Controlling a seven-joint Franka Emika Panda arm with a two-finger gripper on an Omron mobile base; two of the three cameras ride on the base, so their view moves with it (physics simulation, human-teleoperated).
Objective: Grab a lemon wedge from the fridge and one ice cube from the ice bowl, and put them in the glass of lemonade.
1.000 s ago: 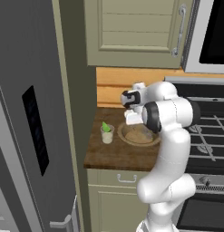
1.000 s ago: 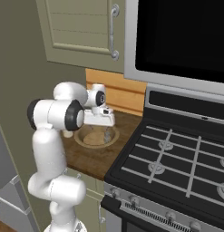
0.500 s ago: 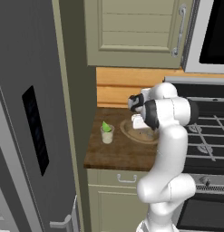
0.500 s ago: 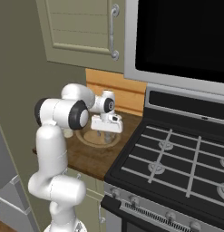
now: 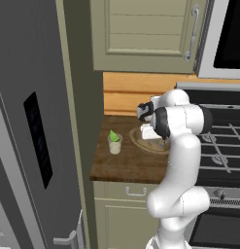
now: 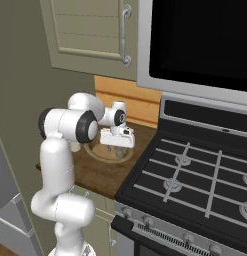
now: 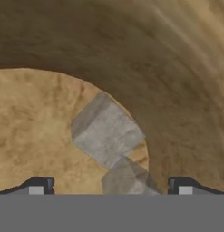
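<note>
The tan-brown ice bowl [image 5: 141, 142] [image 6: 97, 152] sits on the wooden counter. My gripper [image 5: 151, 133] [image 6: 115, 146] [image 7: 109, 186] points down into it, open, with nothing between its fingertips [image 7: 37, 186]. Close below the hand a grey translucent ice cube [image 7: 106, 132] lies on the bowl floor, and a second ice cube [image 7: 128, 179] touches it between the tips. Left of the bowl stands the glass of lemonade [image 5: 114, 145], with the yellow-green lemon wedge [image 5: 112, 134] sticking out of its top. The grey fridge [image 5: 29, 121] fills the left side.
A black gas stove [image 6: 195, 175] adjoins the counter [image 5: 121, 165] on the right, under a dark microwave [image 6: 195, 40]. Beige upper cabinets [image 5: 145, 34] hang above the wooden backsplash [image 5: 121, 95]. My own arm stands over the counter's front right part.
The hand has come down and slightly rightward from above the bowl into it, its jaws staying open. The glass and lemon wedge have not moved.
</note>
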